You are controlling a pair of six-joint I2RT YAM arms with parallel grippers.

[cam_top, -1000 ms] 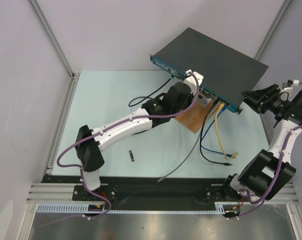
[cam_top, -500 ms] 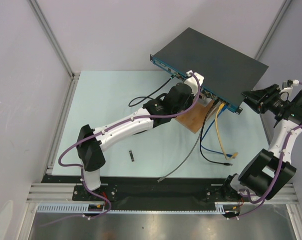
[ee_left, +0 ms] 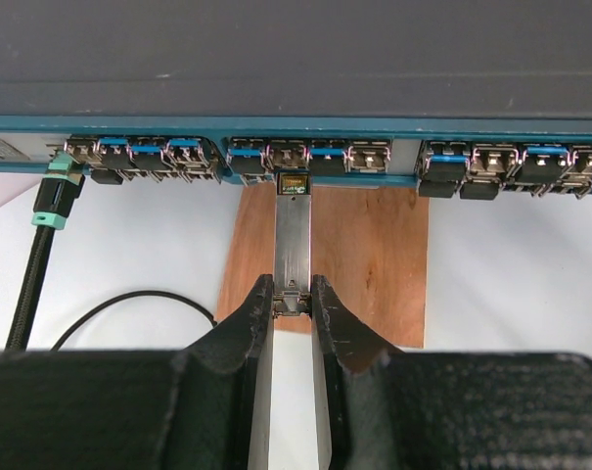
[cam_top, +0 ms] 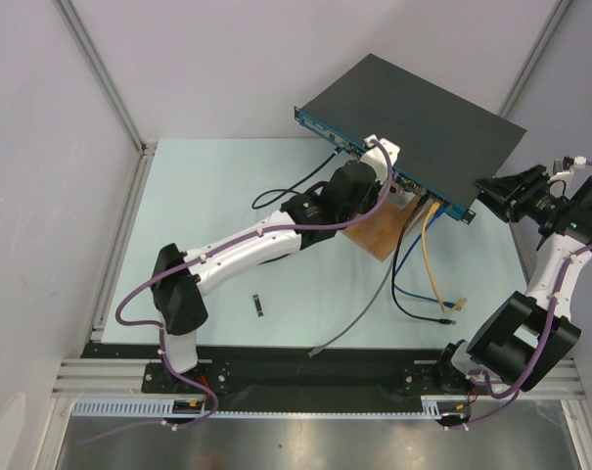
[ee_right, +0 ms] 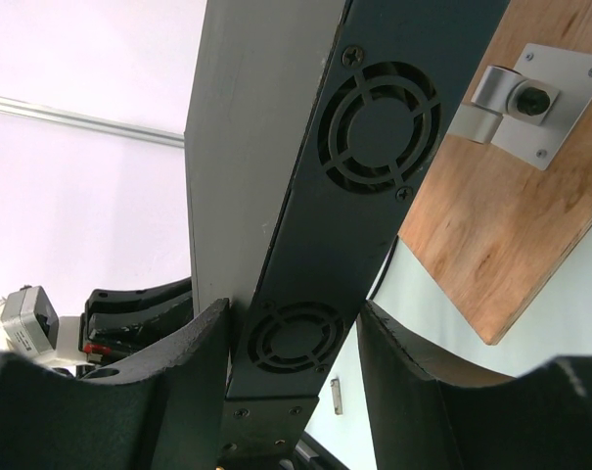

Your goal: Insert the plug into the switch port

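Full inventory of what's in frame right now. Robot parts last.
switch: one, black with blue front, far right of table
wooden board: one, brown, under the switch's front
bracket: one, silver, on the board
plug: one, silver, tip at a lower-row port
cables: several, black, yellow, blue, grey, trailing over the table below the switch front
small part: one, black, on table near left arm
table: one, pale green
left hand: black, shut on the plug
right hand: black, clamping the switch's vented end
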